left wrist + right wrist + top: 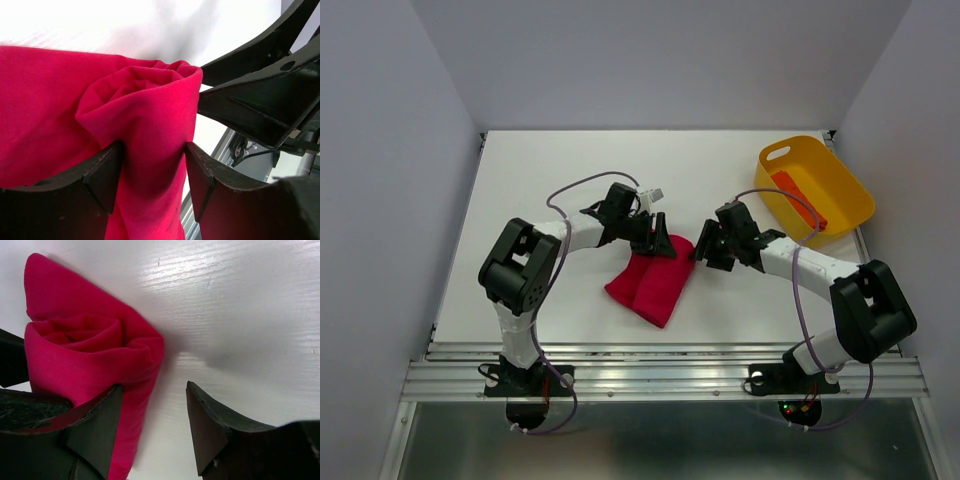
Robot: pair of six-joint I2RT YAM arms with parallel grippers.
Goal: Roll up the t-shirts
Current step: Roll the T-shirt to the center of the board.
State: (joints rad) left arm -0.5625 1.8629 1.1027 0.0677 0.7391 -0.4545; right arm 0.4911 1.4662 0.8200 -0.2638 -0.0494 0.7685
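The left fingers [100, 182] clamped one end of the rolled crimson t-shirt [655, 280] mid-counter [240, 315]. The right fingers [95, 425] stood apart, its other end against one. The orange t-shirt [798, 198] lay in the yellow tub [850, 200], far right.

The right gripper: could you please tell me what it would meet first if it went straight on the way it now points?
Probably the crimson t-shirt: one finger of the right gripper overlaps its rolled end, while the open gap faces the table. Depth is unclear.
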